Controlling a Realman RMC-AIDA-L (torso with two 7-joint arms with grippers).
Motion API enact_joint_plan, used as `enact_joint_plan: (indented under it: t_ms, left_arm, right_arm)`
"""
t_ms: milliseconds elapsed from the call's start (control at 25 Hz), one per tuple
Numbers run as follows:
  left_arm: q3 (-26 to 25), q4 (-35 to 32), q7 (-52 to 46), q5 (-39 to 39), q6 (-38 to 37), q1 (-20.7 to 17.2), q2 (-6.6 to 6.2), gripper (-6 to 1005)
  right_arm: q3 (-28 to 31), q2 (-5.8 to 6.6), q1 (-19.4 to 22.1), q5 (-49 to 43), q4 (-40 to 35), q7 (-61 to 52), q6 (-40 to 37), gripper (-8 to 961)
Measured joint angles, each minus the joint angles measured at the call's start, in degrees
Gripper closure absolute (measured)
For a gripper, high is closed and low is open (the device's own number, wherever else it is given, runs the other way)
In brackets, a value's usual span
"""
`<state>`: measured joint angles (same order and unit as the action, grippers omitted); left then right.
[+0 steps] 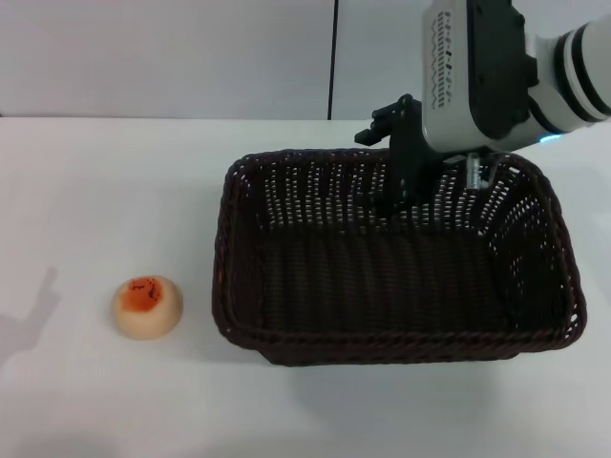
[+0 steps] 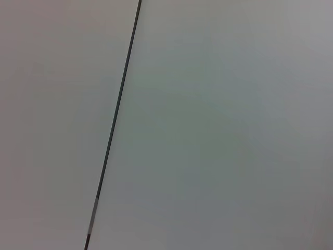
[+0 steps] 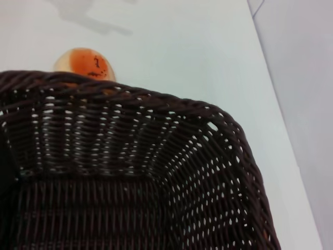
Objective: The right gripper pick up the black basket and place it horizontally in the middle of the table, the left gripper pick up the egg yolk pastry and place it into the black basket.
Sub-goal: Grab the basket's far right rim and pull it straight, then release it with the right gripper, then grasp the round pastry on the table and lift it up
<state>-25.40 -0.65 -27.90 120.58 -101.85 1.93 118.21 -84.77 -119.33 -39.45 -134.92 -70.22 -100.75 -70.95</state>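
The black basket (image 1: 286, 277) rests lengthwise on the white table (image 1: 115, 191), at the middle and right. My right gripper (image 1: 399, 186) reaches down at the basket's far rim, its black tip inside against the far wall. The right wrist view looks across the basket's inside (image 3: 130, 135) toward its opposite rim. The egg yolk pastry (image 1: 148, 305) sits on the table to the left of the basket, apart from it; in the right wrist view it shows just beyond the rim (image 3: 86, 63). My left gripper is out of view; the left wrist view shows only a wall.
A wall with a dark vertical seam (image 1: 334, 57) stands behind the table. The table's far edge runs just behind the basket. A faint shadow (image 1: 33, 310) lies on the table at the far left.
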Motion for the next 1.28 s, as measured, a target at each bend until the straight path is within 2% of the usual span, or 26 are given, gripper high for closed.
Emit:
enact_joint_plan:
  t_ms: [80,240,360,400,440,480,520,560,600,640,680,720,760,800,840,880,920,960,1000,1040,1200,1240,1280]
  left_arm:
    - [0.0,0.0,0.0,0.0,0.0,0.0,0.00,166]
    - [0.2,-0.4,0.0,0.0,-0.7,0.2,-0.02,166]
    - [1.2,-1.0,-0.3,0.0,-1.2,0.2,-0.18,166]
    - [3.6,-3.2,-1.7,0.1,-2.2,0.5,-0.34,166]
    - [3.6,-3.2,-1.7,0.1,-2.2,0.5,-0.34,166]
    - [7.1,-7.1,-4.6,0.1,-3.1,1.3,-0.40,166]
    - [7.1,-7.1,-4.6,0.1,-3.1,1.3,-0.40,166]
    - [9.6,-9.5,-6.5,0.1,-3.4,1.8,-0.41,166]
    - [13.7,-13.1,-8.9,0.1,-3.4,2.6,-0.42,166]
    - [13.7,-13.1,-8.9,0.1,-3.4,2.6,-0.42,166]
    - [15.2,-14.2,-9.5,0.1,-3.4,2.9,-0.41,166]
    - [16.4,-15.1,-9.7,0.1,-3.3,3.1,-0.40,166]
    - [17.6,-15.7,-9.7,0.1,-3.1,3.3,-0.37,166]
    - [19.3,-16.6,-9.6,0.1,-2.5,3.8,-0.35,166]
    - [19.3,-16.6,-9.6,0.1,-2.5,3.8,-0.35,166]
    - [21.7,-17.1,-9.5,0.1,-1.0,4.5,-0.34,166]
    - [21.7,-17.1,-9.5,0.1,-1.0,4.5,-0.34,166]
    - [22.9,-17.2,-9.5,0.1,-0.2,5.0,-0.34,166]
    - [25.1,-17.2,-9.5,0.1,1.4,5.7,-0.25,166]
    - [25.1,-17.2,-9.5,0.1,1.4,5.7,-0.25,166]
    - [29.3,-16.5,-9.1,0.1,6.7,7.5,0.05,166]
    - [29.3,-16.5,-9.1,0.1,6.7,7.5,0.05,166]
    - [29.9,-16.3,-9.1,0.1,7.8,7.8,0.12,166]
  right_arm:
    - [-0.9,-0.05,0.9,0.0,-0.5,0.1,1.1,251]
    - [-1.5,-0.07,2.3,0.3,-2.0,-0.3,2.0,231]
    - [-0.5,-0.01,6.0,4.5,-5.8,-0.8,3.1,216]
    - [0.9,0.12,10.1,10.8,-8.6,0.6,4.5,211]
    - [0.9,0.12,10.1,10.8,-8.6,0.6,4.5,206]
    - [2.9,0.14,16.5,21.4,-11.0,4.7,6.4,201]
    - [2.9,0.14,16.5,21.4,-11.0,4.7,6.4,201]
    - [3.7,0.09,18.7,25.7,-11.4,6.6,7.0,201]
    - [6.0,-0.07,24.3,37.8,-11.3,12.0,8.0,201]
    - [6.0,-0.07,24.3,37.8,-11.3,12.0,8.0,201]
    - [8.1,-0.10,29.0,49.8,-9.2,17.9,7.9,201]
    - [8.1,-0.10,29.0,49.8,-9.2,17.9,7.9,201]
    - [9.1,-0.10,31.3,56.0,-7.2,21.2,7.2,201]
    - [11.0,-0.04,35.3,69.3,-1.2,29.7,3.9,201]
    - [11.0,-0.04,35.3,69.3,-1.2,29.7,3.9,201]
    - [11.7,-0.04,36.4,73.9,1.8,33.0,1.8,201]
    - [12.7,-0.02,37.5,80.0,5.9,37.2,-1.5,201]
    - [13.7,-0.03,38.0,85.9,10.9,41.3,-5.6,201]
    - [15.7,-0.02,38.2,94.8,20.7,47.1,-13.6,201]
    - [15.7,-0.02,38.2,94.8,20.7,47.1,-13.6,201]
    - [20.4,0.20,37.1,103.1,37.8,51.5,-24.9,201]
    - [20.4,0.20,37.1,103.1,37.8,51.5,-24.9,201]
    - [22.0,0.12,36.9,103.3,41.1,51.9,-26.1,201]
